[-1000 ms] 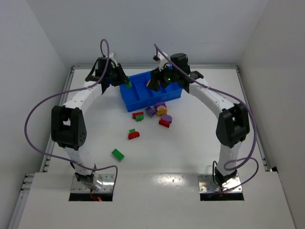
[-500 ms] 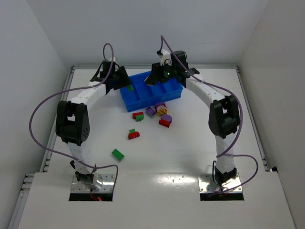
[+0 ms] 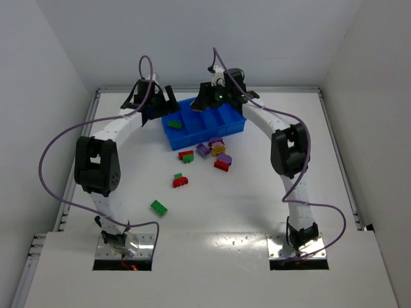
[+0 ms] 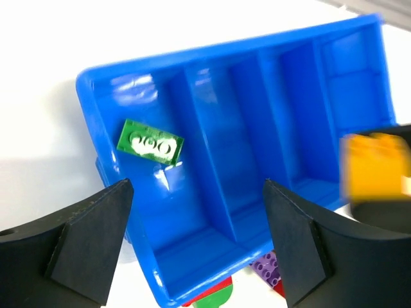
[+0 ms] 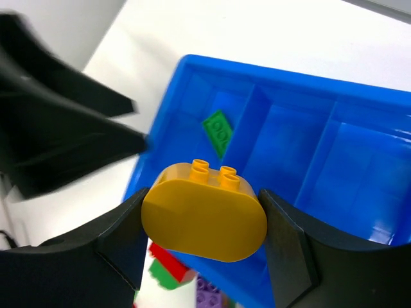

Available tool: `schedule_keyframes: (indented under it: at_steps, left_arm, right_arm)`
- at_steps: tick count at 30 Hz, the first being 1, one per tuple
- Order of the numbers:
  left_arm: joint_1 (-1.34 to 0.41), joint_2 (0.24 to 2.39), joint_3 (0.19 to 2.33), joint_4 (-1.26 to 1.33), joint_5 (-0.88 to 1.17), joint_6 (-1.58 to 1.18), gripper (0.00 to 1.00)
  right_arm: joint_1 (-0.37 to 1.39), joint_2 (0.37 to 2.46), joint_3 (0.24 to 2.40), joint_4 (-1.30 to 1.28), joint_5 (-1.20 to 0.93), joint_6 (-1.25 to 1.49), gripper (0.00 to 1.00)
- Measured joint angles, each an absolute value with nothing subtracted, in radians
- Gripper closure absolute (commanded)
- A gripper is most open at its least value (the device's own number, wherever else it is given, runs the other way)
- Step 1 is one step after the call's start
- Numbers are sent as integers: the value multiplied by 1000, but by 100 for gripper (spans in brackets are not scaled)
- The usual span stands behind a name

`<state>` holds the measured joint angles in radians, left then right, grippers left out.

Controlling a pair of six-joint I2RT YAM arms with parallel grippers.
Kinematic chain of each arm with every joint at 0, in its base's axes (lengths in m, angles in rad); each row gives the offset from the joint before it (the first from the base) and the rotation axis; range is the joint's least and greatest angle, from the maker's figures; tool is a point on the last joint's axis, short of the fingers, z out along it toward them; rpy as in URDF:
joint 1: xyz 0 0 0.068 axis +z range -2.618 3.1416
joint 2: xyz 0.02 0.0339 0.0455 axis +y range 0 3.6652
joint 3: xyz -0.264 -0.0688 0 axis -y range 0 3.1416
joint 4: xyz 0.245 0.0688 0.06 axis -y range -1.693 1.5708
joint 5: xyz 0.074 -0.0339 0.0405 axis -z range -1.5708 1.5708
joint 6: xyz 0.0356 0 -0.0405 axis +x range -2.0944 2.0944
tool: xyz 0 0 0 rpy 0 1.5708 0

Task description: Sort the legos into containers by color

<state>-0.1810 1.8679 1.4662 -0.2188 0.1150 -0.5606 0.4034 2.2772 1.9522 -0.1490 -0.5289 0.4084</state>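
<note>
One green lego (image 4: 151, 142) lay in the blue tray's (image 4: 212, 52) end compartment (image 4: 164, 215), below my left pincer (image 4: 197, 187), jaws wide apart. My right pincer (image 5: 203, 242) clamped a yellow lego (image 5: 204, 213) above the tray, held high, I judged, to reach another compartment cleanly.

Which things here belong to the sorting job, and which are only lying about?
Job: blue tray, green brick inside it, yellow brick in the right gripper, loose bricks on the table.
Only surroundings: base plates, white walls.
</note>
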Motion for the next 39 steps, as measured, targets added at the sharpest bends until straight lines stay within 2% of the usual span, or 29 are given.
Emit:
schedule_keyframes:
  at_steps: [1,4,7,11,13,14,15,18,21,31,36,39]
  left_arm:
    - [-181,1859,1472,-219,115,-554,6]
    - [-172,1813,1485,-215,112,-530,3]
    - [-155,1764,1497,-211,111,-511,3]
    - [-110,1716,1505,-204,108,-481,3]
    - [-89,1708,1505,-204,107,-471,3]
    - [-87,1708,1505,-204,107,-470,3]
    - [-82,1708,1505,-205,106,-468,3]
    - [-75,1708,1499,-209,105,-461,3]
    - [-75,1708,1495,-212,108,-456,3]
    - [-75,1708,1490,-215,121,-453,2]
    - [-75,1708,1467,-214,131,-453,2]
    - [-75,1705,1452,-212,135,-453,2]
  right_arm:
    - [405,2292,1961,-147,-523,403,100]
    - [412,2341,1983,-146,-493,379,99]
    - [423,2374,1993,-152,-476,358,99]
    - [445,2404,1997,-164,-466,328,94]
    - [455,2409,2000,-168,-454,312,71]
    - [459,2410,2001,-168,-450,305,71]
    - [463,2412,2004,-169,-446,298,61]
    - [474,2416,2011,-171,-435,282,43]
    - [478,2418,2011,-181,-418,269,35]
    - [486,2418,2011,-191,-368,218,15]
    - [489,2394,1985,-198,-377,179,15]
    - [487,2304,1893,-209,-384,143,15]
